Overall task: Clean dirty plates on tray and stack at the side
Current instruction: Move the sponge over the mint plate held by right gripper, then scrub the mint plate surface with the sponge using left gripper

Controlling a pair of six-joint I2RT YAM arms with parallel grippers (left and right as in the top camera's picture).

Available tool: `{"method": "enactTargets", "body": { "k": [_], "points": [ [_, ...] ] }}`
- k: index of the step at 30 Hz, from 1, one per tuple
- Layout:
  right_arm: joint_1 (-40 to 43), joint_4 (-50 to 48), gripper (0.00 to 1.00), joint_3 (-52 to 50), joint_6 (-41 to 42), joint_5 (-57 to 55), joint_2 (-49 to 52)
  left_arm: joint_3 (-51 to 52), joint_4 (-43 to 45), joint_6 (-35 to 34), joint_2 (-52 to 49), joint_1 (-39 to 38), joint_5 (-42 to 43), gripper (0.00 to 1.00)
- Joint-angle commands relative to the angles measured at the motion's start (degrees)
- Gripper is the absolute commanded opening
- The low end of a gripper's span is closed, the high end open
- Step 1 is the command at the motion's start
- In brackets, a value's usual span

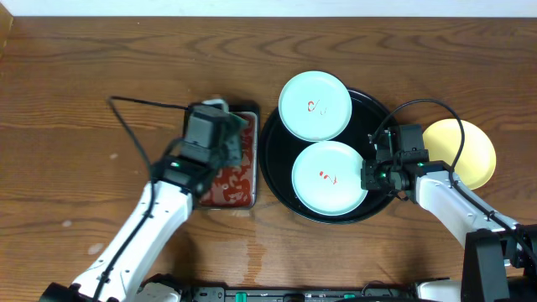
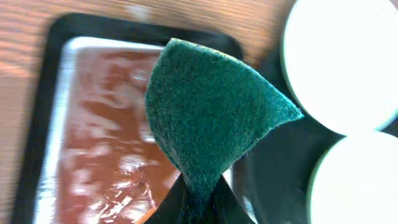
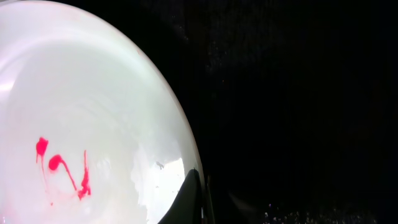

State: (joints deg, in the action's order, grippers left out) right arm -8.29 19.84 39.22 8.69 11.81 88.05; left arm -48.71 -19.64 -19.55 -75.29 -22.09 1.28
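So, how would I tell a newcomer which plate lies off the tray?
Find the large round glossy black tray on the wooden table. Beside its right rim, partly under the right arm, lies a small round pale yellow plastic plate. Its two pale blue-white neighbours sit on the tray, smeared red.

Overhead looks straight down on the tray (image 1: 275, 168). My left wrist camera sits close at its left edge, my right closer, inside it; all three share it.
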Motion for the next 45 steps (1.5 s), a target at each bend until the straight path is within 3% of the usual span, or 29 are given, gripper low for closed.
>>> {"method": "enactTargets", "body": {
  "k": [1,14,22,25,31,41,45],
  "points": [
    [-0.79,0.13,0.01,-0.37,-0.63,-0.37,0.37,-1.51,2.12,0.35,-1.79,-4.68,1.09,0.07],
    [-2.36,0.11,0.01,-0.37,-0.66,-1.31,0.37,-1.51,25.55,-18.01,-17.40,-23.52,4.31,0.07],
    [-2.32,0.11,0.01,-0.37,-0.63,-1.29,0.37,-1.51,33.07,-25.33,-26.60,-26.86,4.26,0.07],
    [-2.29,0.11,0.01,-0.37,-0.66,-1.29,0.37,-1.51,31.65,-25.31,-28.46,-26.80,2.10,0.08],
    [-2.29,0.13,0.01,-0.37,-0.66,-1.29,0.37,-1.51,22.18,-24.37,-28.74,-25.81,-10.03,0.08],
    [-2.29,0.11,0.01,-0.37,-0.66,-1.31,0.37,-2.51,19.63,-15.52,-23.47,-23.91,-4.63,0.07],
    [-2.29,0.09,0.01,-0.37,-0.66,-1.29,0.37,-2.64,20.52,-15.63,-19.28,-23.91,-3.96,0.08]
  ]
}}
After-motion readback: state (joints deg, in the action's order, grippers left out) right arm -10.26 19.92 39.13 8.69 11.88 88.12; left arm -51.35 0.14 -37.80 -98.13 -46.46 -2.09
